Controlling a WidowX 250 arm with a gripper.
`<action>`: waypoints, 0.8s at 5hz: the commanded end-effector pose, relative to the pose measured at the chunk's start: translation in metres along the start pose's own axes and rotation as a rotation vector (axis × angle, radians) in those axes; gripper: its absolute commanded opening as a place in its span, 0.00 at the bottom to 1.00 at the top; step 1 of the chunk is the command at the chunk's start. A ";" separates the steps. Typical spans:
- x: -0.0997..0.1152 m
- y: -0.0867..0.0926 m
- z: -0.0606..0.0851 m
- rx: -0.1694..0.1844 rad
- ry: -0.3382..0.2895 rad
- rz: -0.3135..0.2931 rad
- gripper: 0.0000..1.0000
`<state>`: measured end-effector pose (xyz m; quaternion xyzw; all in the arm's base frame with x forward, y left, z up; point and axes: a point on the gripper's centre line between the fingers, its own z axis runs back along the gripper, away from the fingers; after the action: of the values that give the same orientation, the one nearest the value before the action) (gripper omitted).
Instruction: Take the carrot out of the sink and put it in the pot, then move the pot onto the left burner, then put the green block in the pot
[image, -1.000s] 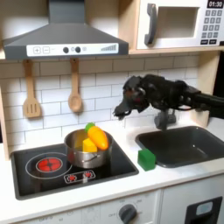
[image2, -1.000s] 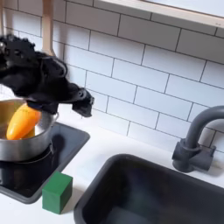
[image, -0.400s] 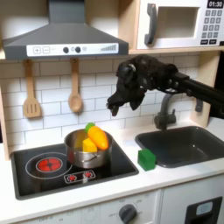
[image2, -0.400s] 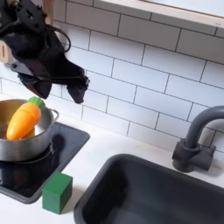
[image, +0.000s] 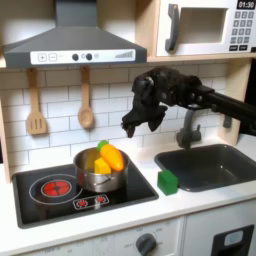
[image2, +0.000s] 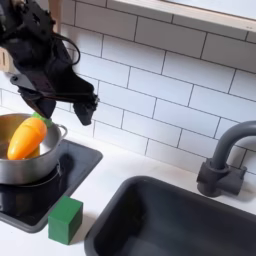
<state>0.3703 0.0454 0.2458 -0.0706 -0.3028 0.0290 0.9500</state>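
One small orange toy carrot (image: 110, 157) with a green tip leans inside the shiny round steel pot (image: 96, 176), which sits on the glossy black stovetop's (image: 60, 197) burner nearer the dark grey sink (image: 215, 165). A small green cube (image2: 66, 220) rests on the white tabletop (image: 110, 222) between stovetop and sink. The black hand (image: 131, 122) hangs to the right of the pot, higher than its rim, holding nothing; how far it is open, I cannot tell.

Pot (image: 97, 178) shiny steel, mirror-smooth. Stovetop (image: 60, 205) glossy black. Carrot (image2: 24, 140) smooth orange plastic. Green block (image2: 66, 219) matt. Sink (image2: 185, 229) dark grey, satin sheen; faucet (image2: 225, 160) same. Wall tiles (image2: 160, 85) glossy white. Spoons (image: 36, 108) on far wall look like wood.
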 end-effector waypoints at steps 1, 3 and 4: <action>-0.007 0.007 -0.010 0.012 0.018 -0.001 1.00; -0.015 0.011 -0.019 0.016 0.032 0.000 1.00; -0.022 0.019 -0.024 0.030 0.042 0.007 1.00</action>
<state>0.3656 0.0604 0.2111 -0.0578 -0.2809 0.0368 0.9573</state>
